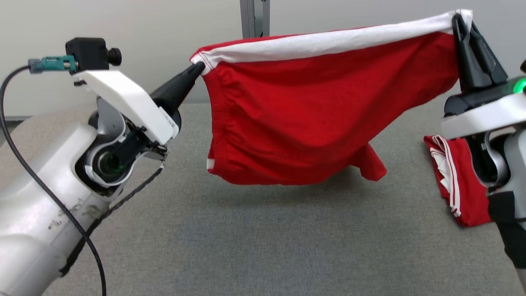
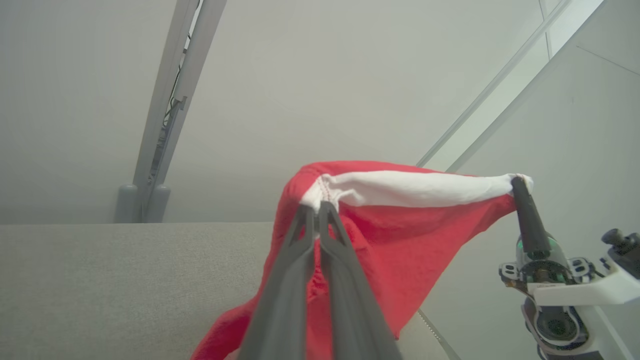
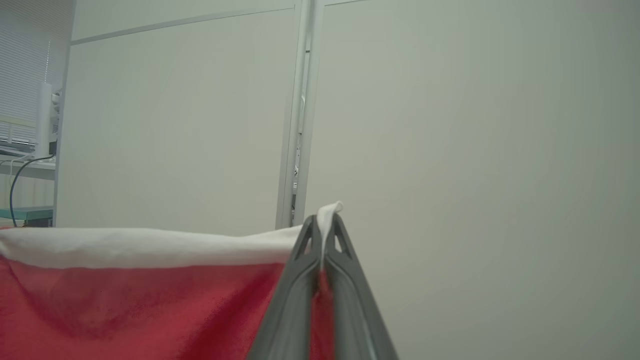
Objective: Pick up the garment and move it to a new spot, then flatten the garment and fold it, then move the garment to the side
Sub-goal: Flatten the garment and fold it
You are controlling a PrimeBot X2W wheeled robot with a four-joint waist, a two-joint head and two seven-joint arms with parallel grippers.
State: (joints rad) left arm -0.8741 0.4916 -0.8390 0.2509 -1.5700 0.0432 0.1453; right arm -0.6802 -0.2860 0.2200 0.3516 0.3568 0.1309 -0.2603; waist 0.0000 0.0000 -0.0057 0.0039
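Left gripper [image 1: 200,68] and right gripper [image 1: 460,18] clamp the garment [image 1: 320,115] over a grey table [image 1: 246,238]; pale wall [image 1: 144,24] at 12 o'clock.

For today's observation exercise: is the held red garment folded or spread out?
Spread out, hanging: left gripper and right gripper each pinch one end of the white band on the red garment.

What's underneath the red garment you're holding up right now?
Under the red garment, grey table carrying its shadow. The table strip behind the hanging cloth is hidden. A second red garment lies off to the right.
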